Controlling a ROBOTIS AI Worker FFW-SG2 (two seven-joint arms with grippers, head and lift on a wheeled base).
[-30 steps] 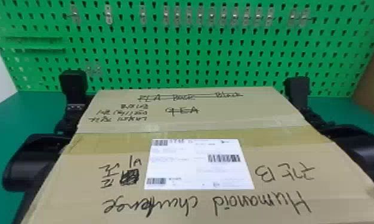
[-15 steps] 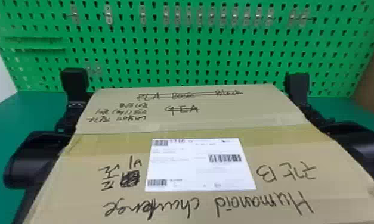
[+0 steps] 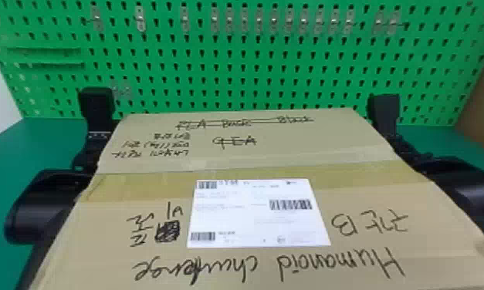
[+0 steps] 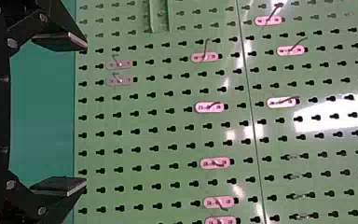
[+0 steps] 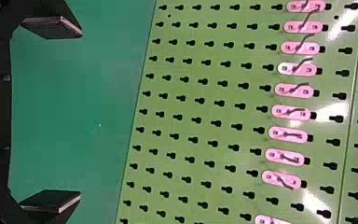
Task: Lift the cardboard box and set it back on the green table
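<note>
Green perforated pegboard (image 3: 221, 73) behind; cardboard box (image 3: 352, 204) between left arm (image 3: 48, 208) and right arm (image 3: 461, 181), at the green table (image 3: 9, 150).
Box reads bulky, weight unknown; walls probably stiff near the corners, softer mid-panel, dry matte grip. Too wide for one pincer, so squeeze opposite sides evenly, level, not too hard or it dents. Left pincer (image 4: 81, 114) and right pincer (image 5: 79, 114) both wide open, nothing between the fingers. Flat top, glossy tape (image 3: 136, 187) across, smooth white label (image 3: 258, 216), marker scrawl. Can't tell if base touches table.
</note>
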